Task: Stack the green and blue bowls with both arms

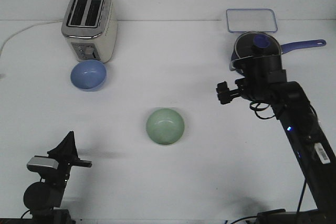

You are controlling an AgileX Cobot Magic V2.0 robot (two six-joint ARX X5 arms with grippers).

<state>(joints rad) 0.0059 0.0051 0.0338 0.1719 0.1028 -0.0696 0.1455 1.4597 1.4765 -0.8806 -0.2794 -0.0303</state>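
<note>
Table (210, 182): white, matt, smooth, no texture visible.

Green bowl (165, 126), near centre: pale mint, smooth, soft satin sheen inside; looks ceramic or plastic, cannot tell which.

Blue bowl (88, 75), at 10 o'clock from the green bowl: periwinkle, same smooth satin finish.

Toaster (89, 24), at 12 o'clock from the blue bowl: brushed-looking metal top with cream side panels, semi-gloss.

Saucepan (257, 48), at 2 o'clock from the green bowl: dark navy body, transparent glass lid, blue handle.

Container (251, 20), at 12 o'clock from the saucepan: clear plastic, blue-rimmed.

Left gripper (68, 153): matt black, one silver-grey block. Right gripper (223, 93): matt black; arm casing (302, 124) slightly glossy.
</note>
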